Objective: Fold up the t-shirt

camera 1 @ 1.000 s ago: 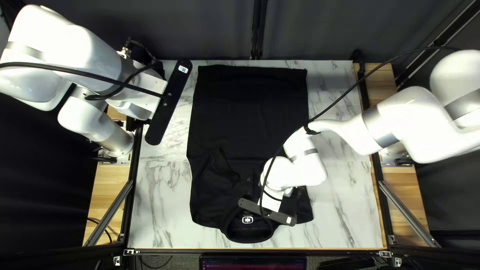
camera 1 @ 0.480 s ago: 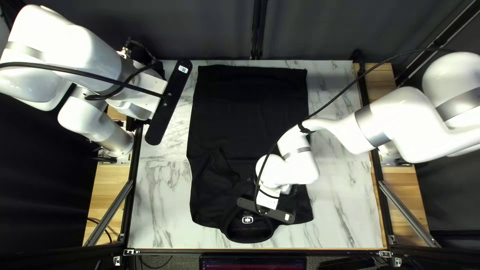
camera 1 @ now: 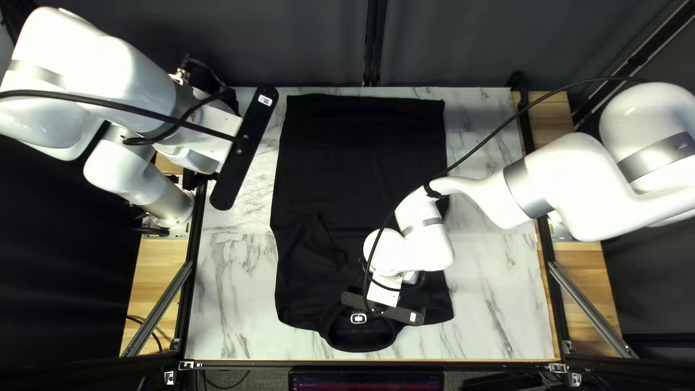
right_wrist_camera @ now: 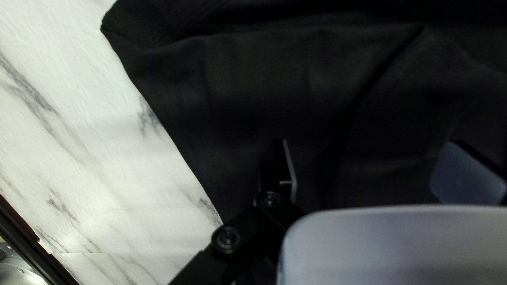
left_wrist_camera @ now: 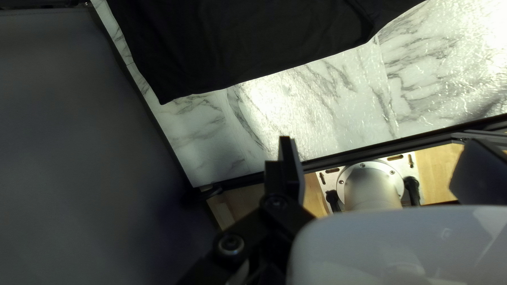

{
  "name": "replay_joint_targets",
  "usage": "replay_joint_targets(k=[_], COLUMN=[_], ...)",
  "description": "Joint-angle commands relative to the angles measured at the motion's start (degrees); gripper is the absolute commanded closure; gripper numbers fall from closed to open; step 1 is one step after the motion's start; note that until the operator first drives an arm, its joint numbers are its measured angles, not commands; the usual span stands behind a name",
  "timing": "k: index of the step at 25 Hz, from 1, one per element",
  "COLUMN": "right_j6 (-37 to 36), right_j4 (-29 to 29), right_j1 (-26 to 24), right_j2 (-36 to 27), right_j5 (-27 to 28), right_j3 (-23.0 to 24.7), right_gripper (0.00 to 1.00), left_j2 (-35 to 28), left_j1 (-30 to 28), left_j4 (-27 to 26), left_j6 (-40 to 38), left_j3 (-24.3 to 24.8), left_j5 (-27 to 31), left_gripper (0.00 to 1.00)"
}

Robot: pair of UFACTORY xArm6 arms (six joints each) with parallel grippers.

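A black t-shirt (camera 1: 362,159) lies on the table, its collar toward the near edge and its side folds turned inward. My left gripper (camera 1: 245,148) hangs beyond the shirt's left side, fingertips hidden from above; in the left wrist view the gripper (left_wrist_camera: 377,145) is open, with the shirt (left_wrist_camera: 248,42) ahead of it and nothing between its fingers. Over the collar end is my right gripper (camera 1: 384,307), its tips hidden beneath its mount. The right wrist view shows the gripper (right_wrist_camera: 369,150) open above the shirt (right_wrist_camera: 237,95), fingers wide apart.
The marble-patterned table (camera 1: 232,304) shows on both sides of the shirt. Dark frame rails (camera 1: 190,282) run along its edges. A cable (camera 1: 492,141) loops over to my right arm, which crosses the table's right half.
My right arm has shifted a little to the left of the top left view, staying over the collar end. The left arm and the shirt look unchanged.
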Motion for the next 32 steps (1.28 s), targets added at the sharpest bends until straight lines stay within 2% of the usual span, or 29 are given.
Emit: replay_joint_targets(k=[1, 2, 3, 7, 17, 21, 22, 25, 32], right_j6=[-0.24, -0.22, -0.19, 0.01, 3.18, 4.50, 4.76, 6.59, 13.01], right_j4=[-0.09, -0.10, -0.09, -0.07, -1.96, -3.19, -3.40, -4.76, -9.95], right_j1=[0.12, 0.15, 0.20, 0.28, 1.21, 1.26, 1.28, 1.33, 1.15], right_j2=[0.67, 0.64, 0.69, 1.04, -0.56, 0.02, 0.13, 0.33, 0.59], right_j5=[2.34, 2.60, 3.01, 3.97, 7.82, 8.76, 8.74, 7.61, 4.70], right_j3=[-1.42, -1.51, -1.74, -2.50, -5.17, -7.18, -7.41, -7.66, -7.23], right_gripper=[0.83, 0.81, 0.88, 0.78, 0.77, 0.84, 0.90, 0.97, 1.00], left_j2=[0.00, 0.00, 0.00, 0.00, 0.00, 0.00, 0.00, 0.00, 0.00], left_j1=[0.00, 0.00, 0.00, 0.00, 0.00, 0.00, 0.00, 0.00, 0.00], left_j4=[0.00, 0.00, 0.00, 0.00, 0.00, 0.00, 0.00, 0.00, 0.00], left_j6=[0.00, 0.00, 0.00, 0.00, 0.00, 0.00, 0.00, 0.00, 0.00], left_j3=[0.00, 0.00, 0.00, 0.00, 0.00, 0.00, 0.00, 0.00, 0.00], left_j5=[0.00, 0.00, 0.00, 0.00, 0.00, 0.00, 0.00, 0.00, 0.00], left_gripper=[0.00, 0.00, 0.00, 0.00, 0.00, 0.00, 0.00, 0.00, 0.00])
